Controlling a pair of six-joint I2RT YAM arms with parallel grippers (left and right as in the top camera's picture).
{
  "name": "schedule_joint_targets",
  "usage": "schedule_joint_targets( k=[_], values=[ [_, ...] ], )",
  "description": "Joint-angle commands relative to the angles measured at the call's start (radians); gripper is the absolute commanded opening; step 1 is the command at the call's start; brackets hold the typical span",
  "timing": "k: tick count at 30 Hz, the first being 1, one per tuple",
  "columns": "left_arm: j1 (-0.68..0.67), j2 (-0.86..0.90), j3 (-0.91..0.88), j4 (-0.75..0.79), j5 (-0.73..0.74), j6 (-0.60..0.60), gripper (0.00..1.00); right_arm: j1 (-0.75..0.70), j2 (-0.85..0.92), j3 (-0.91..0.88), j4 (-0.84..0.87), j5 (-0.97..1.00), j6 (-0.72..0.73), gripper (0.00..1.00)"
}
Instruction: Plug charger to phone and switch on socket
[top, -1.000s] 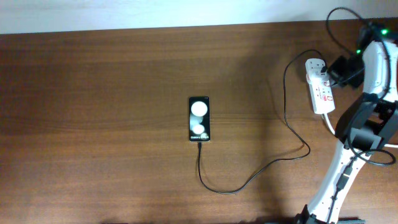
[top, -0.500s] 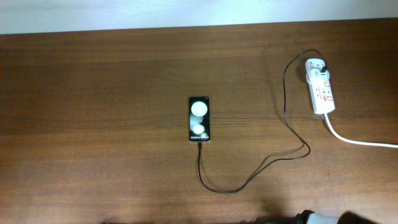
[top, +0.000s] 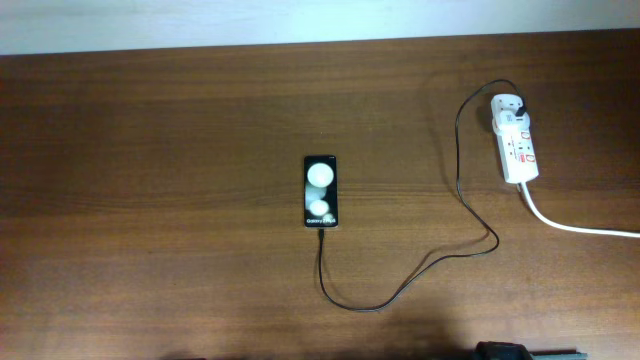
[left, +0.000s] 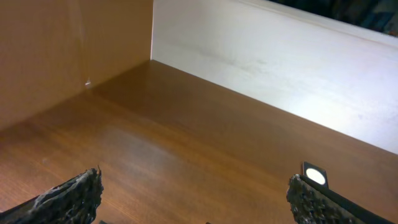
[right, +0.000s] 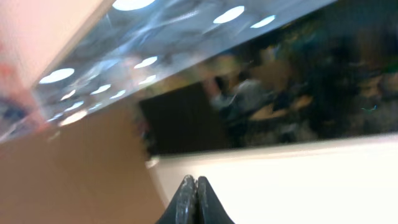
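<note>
Main risk imo: the charger (top: 400, 290) loops slack toward the near edge, so a snag on it could drag the phone (top: 320, 192) mid-table or yank the plug out. The socket (top: 518, 150) sits by the far right corner, switch state too small to read. The left gripper (left: 194, 183) is spread wide and the right gripper (right: 196, 186) is pinched together on nothing. Both are well away from everything.

Left gripper (left: 196, 193) gapes wide above the table (left: 186, 137); the phone (left: 315, 176) sits just beyond its right finger (left: 311, 202), a white wall (left: 280, 62) further ahead
</note>
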Motion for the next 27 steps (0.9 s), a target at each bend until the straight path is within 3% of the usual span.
schedule_joint_targets(
  k=[1, 6, 10, 16, 20, 23, 25, 27],
  values=[
    [0.002, -0.007, 0.000, 0.000, -0.010, 0.004, 0.99, 0.137, -0.148, -0.259, 0.127, 0.024, -0.063, 0.05],
    [0.002, -0.007, -0.002, 0.026, -0.010, 0.004, 0.99, 0.149, -0.473, -0.619, 0.391, 0.025, -0.062, 0.07],
    [0.002, -0.007, -0.130, 0.183, -0.005, 0.004, 0.99, 0.147, -0.676, -0.712, 0.433, 0.112, -0.032, 0.07],
    [0.002, -0.007, -0.615, 0.698, 0.127, 0.004, 0.99, 0.147, -0.741, -0.712, 0.429, 0.130, -0.033, 0.06],
    [0.002, -0.007, -1.013, 1.084, 0.134, 0.004, 0.99, 0.147, -0.766, -0.712, 0.429, 0.131, -0.036, 0.07],
    [0.002, -0.007, -1.198, 1.283, 0.142, 0.005, 0.99, 0.146, -0.823, -0.735, 0.428, 0.180, -0.036, 0.06],
    [0.002, -0.007, -1.312, 1.427, 0.316, 0.224, 0.99, 0.146, -0.878, -0.777, 0.430, 0.249, -0.036, 0.06],
    [0.002, -0.006, -1.348, 1.448, 0.346, 0.326, 0.99, 0.146, -0.891, -0.785, 0.433, 0.253, -0.035, 0.06]
  ],
)
